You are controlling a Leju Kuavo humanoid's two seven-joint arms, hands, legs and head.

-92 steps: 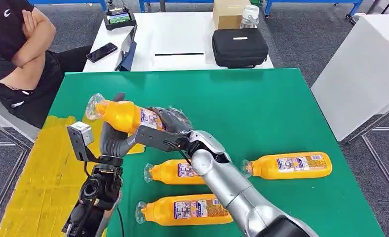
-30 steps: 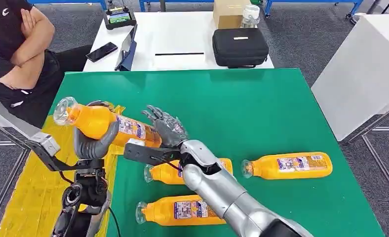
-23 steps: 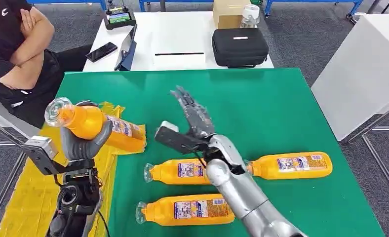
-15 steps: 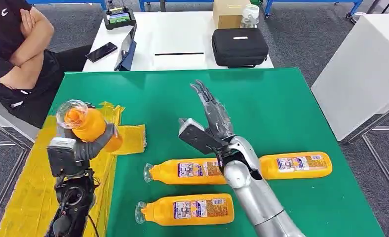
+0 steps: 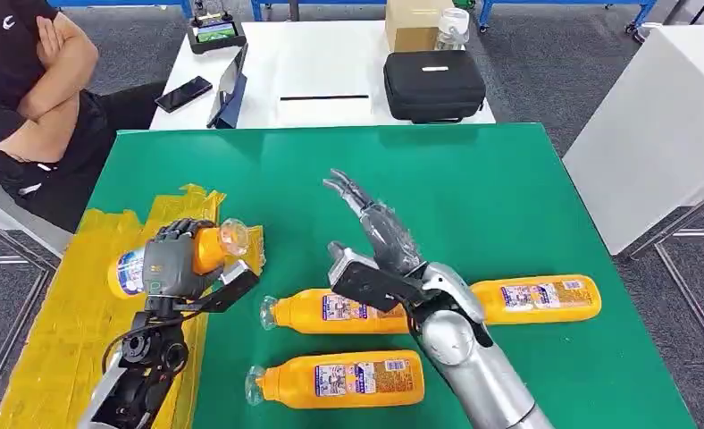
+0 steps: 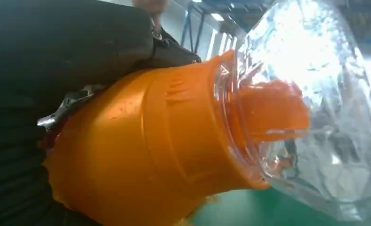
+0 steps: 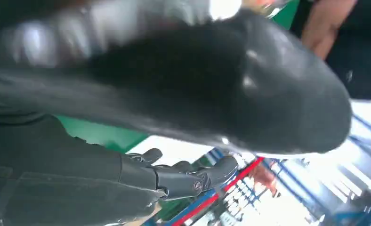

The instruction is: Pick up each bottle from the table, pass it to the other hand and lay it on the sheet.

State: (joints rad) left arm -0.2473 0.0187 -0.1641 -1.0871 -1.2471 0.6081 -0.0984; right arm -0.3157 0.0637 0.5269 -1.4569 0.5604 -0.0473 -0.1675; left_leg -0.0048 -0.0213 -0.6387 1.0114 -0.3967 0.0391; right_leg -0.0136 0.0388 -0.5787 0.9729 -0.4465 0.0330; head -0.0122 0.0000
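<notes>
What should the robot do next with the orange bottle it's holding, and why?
Probably lower it and let go: the left hand grips the orange plastic bottle just over the yellow sheet, lying sideways, while the right hand is open and clear.

The labels on the bottles (image 5: 339, 378) carry print too small to read.

Sheet (image 5: 58, 331) on table's (image 5: 473, 188) left edge; three bottles (image 5: 339, 310) (image 5: 335, 379) (image 5: 532, 298) lie right of it; a fourth bottle (image 5: 201, 255) above the sheet.
</notes>
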